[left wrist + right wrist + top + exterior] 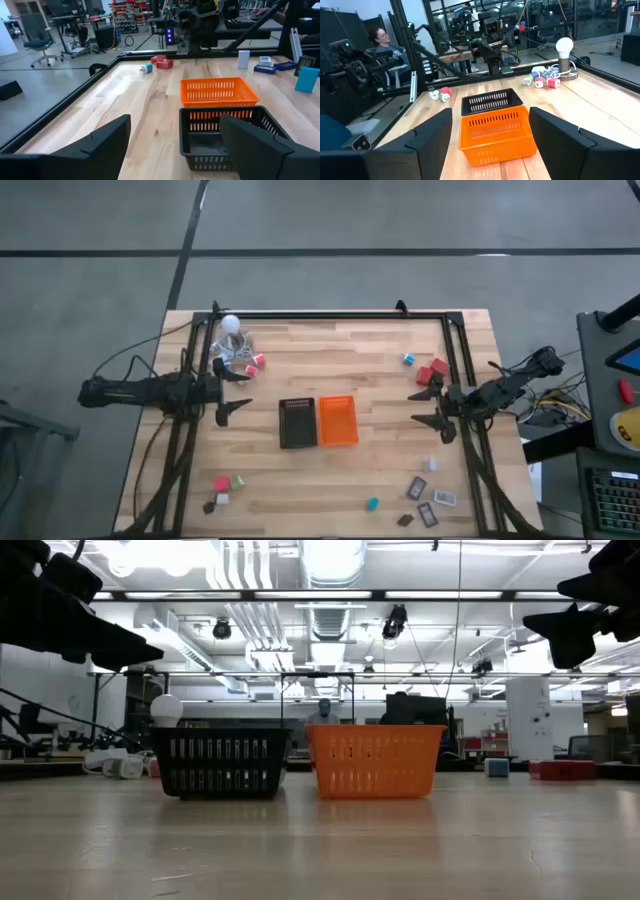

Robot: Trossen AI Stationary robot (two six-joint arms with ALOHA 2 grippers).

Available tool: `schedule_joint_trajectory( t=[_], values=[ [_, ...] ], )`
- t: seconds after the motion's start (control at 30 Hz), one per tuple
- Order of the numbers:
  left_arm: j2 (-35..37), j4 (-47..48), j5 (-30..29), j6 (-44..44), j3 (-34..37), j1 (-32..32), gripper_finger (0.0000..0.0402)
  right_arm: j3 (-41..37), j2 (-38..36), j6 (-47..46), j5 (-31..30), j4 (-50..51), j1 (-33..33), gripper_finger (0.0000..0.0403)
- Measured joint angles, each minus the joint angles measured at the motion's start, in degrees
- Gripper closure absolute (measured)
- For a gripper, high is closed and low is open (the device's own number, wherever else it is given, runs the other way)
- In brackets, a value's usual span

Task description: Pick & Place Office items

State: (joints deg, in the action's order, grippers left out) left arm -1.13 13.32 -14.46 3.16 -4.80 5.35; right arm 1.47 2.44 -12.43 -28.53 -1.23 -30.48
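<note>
1. While both arms are waiting above the desk (pixel 380 470), the left fingers (pixel 232 393) are standing wide apart and holding nothing, just left of the black tray (pixel 297 423).
2. The right fingers (pixel 432 407) are also standing apart and empty, to the right of the orange tray (pixel 337 421).
3. The two trays are sitting side by side in the middle of the desk, touching, between the two arms.
4. Just behind the right fingers, toward the far right corner, some office items are lying: two red blocks (pixel 434 370) and a small blue block (pixel 409 360). These are the closest pieces to any fingers, and the right arm is the nearer one.
5. I think the next move is going to be a short reach back and down by the right arm to one of these blocks.
6. Near the left fingers, by the white ball (pixel 230 323) and its grey cable, a little red piece (pixel 256 364) is lying. The left arm is nearer to that one.
7. More pieces are sitting along the near edge: a pink and a green block (pixel 229 483) at the near left, a teal block (pixel 372 503) and flat grey-black rectangles (pixel 430 502) at the near right.
8. The blocks are looking tiny and chunky, with no clear long side that I can tell. The flat rectangles are lying low on the desk and may be harder to pinch.
</note>
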Motion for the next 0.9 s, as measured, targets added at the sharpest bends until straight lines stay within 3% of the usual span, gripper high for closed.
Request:
schedule_joint_trajectory(
  t=[0.9],
  values=[
    [0.0,0.0,0.0,0.0,0.0,0.0,0.0092,0.0,0.0,0.0,0.0,0.0,0.0,0.0141]
  ],
)
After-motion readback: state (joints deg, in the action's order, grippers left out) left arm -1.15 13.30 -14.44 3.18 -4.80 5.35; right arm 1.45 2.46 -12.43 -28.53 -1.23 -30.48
